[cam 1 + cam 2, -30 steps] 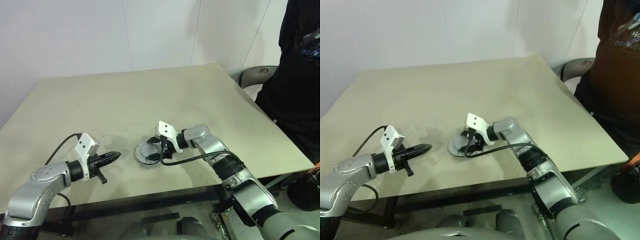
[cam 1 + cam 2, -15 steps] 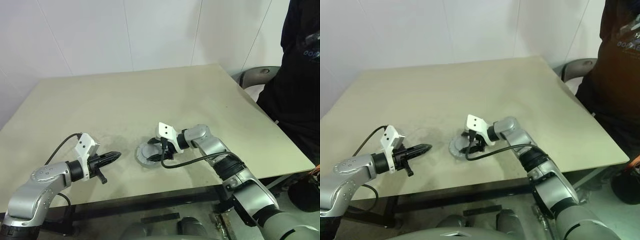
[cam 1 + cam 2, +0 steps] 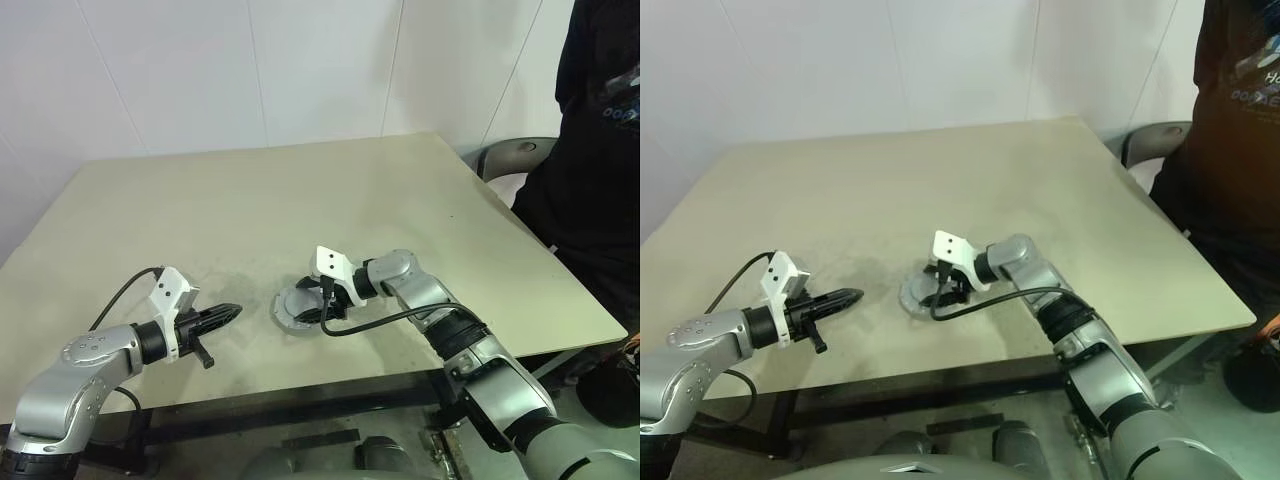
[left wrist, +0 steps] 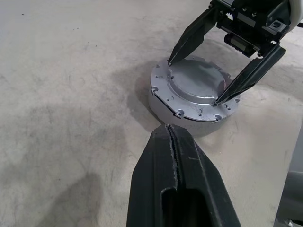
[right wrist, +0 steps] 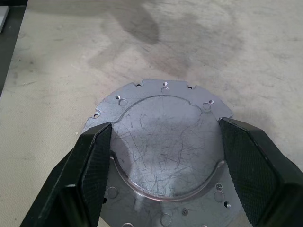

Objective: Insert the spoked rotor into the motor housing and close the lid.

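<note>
White walls are standing behind the beige table, and a person in dark clothes is waiting at its right edge, near a grey chair.

On this table the right gripper is reaching down over the motor housing with its two black fingers spread wide, one on each side of the raised round part of the lid. In the left wrist view the fingertips are resting at, or just above, the flat rim of the lid; I cannot tell if they are really pressing on it. The lid is lying grey face up on top of the housing, and it is looking level and well centred. The spoked rotor is not visible, so I am judging that it is already sitting inside, under the lid.

The left gripper is hanging closed and empty, well apart from the housing, pointing toward it.

It seems the closing step is in hand, nearly at its end. I think the next move is calling for a check that the lid is seated flat, perhaps with a light push straight down, and then a straight lift of the open fingers, so that they are not catching the rim and dragging the lid off its place.
</note>
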Robot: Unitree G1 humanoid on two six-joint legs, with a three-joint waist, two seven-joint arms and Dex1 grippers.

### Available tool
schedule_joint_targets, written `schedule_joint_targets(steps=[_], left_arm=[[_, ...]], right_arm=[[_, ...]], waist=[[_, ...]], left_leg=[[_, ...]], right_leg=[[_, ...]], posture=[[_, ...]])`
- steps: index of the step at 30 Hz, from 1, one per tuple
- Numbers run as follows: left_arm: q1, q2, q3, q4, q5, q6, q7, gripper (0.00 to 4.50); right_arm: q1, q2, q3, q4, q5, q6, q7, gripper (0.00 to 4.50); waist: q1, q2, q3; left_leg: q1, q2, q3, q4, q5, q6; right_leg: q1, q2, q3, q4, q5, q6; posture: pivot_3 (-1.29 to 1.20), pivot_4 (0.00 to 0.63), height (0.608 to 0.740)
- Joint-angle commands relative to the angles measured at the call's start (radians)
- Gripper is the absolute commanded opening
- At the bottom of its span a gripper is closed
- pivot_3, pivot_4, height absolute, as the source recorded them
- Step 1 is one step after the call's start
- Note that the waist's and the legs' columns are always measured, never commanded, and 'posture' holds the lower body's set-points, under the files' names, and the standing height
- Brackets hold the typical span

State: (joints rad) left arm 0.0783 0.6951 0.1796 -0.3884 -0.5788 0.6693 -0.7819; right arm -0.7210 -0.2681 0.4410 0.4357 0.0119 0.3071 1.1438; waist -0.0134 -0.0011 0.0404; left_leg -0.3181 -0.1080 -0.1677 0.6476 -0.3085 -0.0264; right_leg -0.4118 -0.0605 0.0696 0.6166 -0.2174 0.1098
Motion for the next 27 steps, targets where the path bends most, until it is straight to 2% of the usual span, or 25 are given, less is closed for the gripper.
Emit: schedule_joint_targets(steps=[1, 9, 17, 27], left_arm=[[-0.011, 0.002, 0.007, -0.028, -0.005, -0.01, 0.004, 0.0], [-0.014, 0.004, 0.006, -0.02, -0.004, -0.011, -0.001, 0.0], [-0.023, 0.006, 0.002, -0.006, -0.002, -0.014, -0.008, 0.0], [-0.024, 0.006, 0.001, -0.007, -0.001, -0.015, -0.009, 0.0]], right_arm=[[-0.011, 0.004, 0.012, 0.013, -0.024, 0.039, -0.012, 3.18], [-0.017, 0.006, 0.015, 0.023, -0.026, 0.047, -0.005, 3.18], [0.005, -0.03, 0.069, 0.009, -0.05, 0.039, 0.061, 3.18], [-0.036, 0.018, 0.044, 0.073, -0.061, 0.078, -0.021, 3.18]], waist=[[0.0, 0.0, 0.0], [0.0, 0.0, 0.0], [0.002, 0.0, -0.001], [-0.004, 0.001, -0.001]], left_leg=[[0.0, 0.0, 0.0, 0.0, 0.0, 0.0], [0.0, 0.0, 0.0, 0.0, 0.0, 0.0], [0.0, 0.0, 0.0, 0.0, 0.0, 0.0], [0.001, 0.001, 0.0, -0.001, 0.0, 0.0]], right_leg=[[0.0, 0.0, 0.0, 0.0, 0.0, 0.0], [0.0, 0.0, 0.0, 0.0, 0.0, 0.0], [0.0, 0.0, 0.0, -0.001, 0.0, 0.0], [0.001, 0.001, 0.0, -0.001, 0.0, 0.0]], posture=[[0.0, 0.0, 0.74], [0.0, 0.0, 0.74], [0.0, 0.0, 0.74], [0.0, 0.0, 0.74]])
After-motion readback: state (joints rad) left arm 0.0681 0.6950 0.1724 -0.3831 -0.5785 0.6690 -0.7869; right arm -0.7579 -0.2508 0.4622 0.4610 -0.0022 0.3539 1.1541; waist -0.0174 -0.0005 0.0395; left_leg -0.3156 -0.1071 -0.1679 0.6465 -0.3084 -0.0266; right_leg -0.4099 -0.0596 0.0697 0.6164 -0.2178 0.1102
